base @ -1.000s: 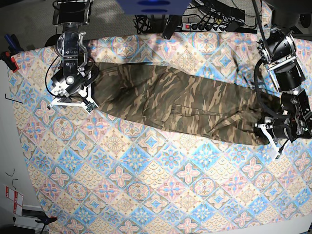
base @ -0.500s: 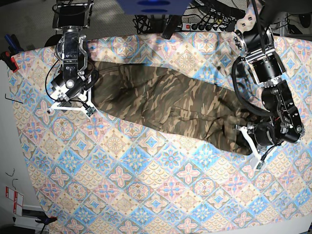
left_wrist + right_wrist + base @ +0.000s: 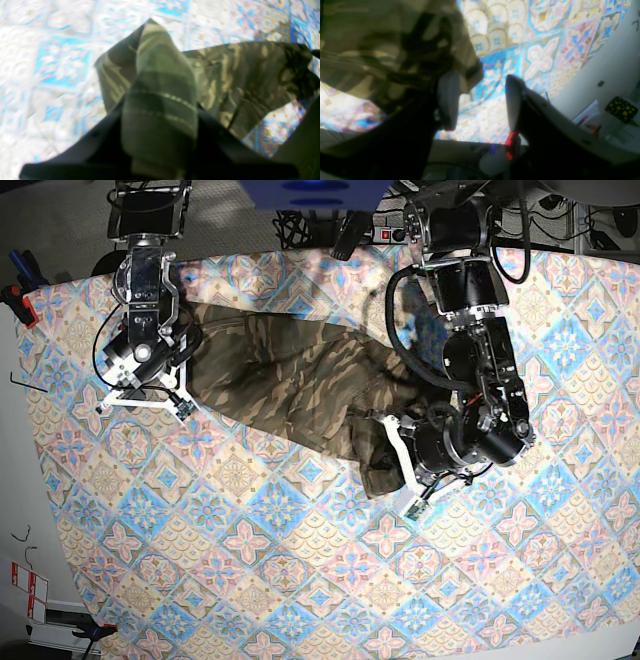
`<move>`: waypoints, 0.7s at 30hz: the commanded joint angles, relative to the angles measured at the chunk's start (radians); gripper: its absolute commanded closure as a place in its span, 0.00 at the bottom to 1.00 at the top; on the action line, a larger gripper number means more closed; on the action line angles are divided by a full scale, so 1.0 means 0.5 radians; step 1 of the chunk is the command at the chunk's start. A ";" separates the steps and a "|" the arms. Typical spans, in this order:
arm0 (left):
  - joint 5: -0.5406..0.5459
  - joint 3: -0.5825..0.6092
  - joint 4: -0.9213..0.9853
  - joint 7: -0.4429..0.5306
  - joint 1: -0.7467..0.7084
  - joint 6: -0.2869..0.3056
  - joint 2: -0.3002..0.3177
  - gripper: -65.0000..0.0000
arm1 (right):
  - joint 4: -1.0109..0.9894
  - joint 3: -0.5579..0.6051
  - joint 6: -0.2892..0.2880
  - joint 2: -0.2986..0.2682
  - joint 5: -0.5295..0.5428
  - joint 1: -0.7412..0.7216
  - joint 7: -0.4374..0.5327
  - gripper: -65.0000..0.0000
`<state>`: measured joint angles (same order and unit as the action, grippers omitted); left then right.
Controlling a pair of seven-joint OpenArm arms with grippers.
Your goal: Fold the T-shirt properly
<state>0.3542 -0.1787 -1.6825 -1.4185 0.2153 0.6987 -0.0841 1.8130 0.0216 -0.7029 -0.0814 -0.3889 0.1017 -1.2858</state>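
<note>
The base view looks straight down from high above, taking in most of the tablecloth, both arms and the floor at the edges. The left wrist view sits just behind the left claw and faces forward and down along it, very close, so a fold of the T-shirt fills the middle, with blurred tablecloth beyond. The right wrist view rides behind the right claw, close and tilted, looking past its fingers to the tablecloth's edge. All three views share the T-shirt and the patterned cloth.
</note>
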 commanded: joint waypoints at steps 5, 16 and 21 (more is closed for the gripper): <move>0.045 0.178 -0.027 0.045 0.043 -0.001 -0.143 0.91 | 0.034 -0.005 0.009 -0.010 -0.019 -0.024 0.005 0.57; 0.063 0.617 0.166 0.045 -0.076 -0.001 -0.146 0.91 | 0.034 -0.008 0.009 -0.010 -0.019 -0.024 0.005 0.57; 0.066 0.672 0.166 0.045 -0.101 -0.001 -0.146 0.90 | 0.034 -0.008 0.009 -0.010 -0.015 -0.024 0.005 0.57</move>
<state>0.3695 0.1589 -1.5833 -1.4132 0.1467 0.6960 -0.1497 1.8130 0.0212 -0.7025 -0.0830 -0.3893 0.1028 -1.2861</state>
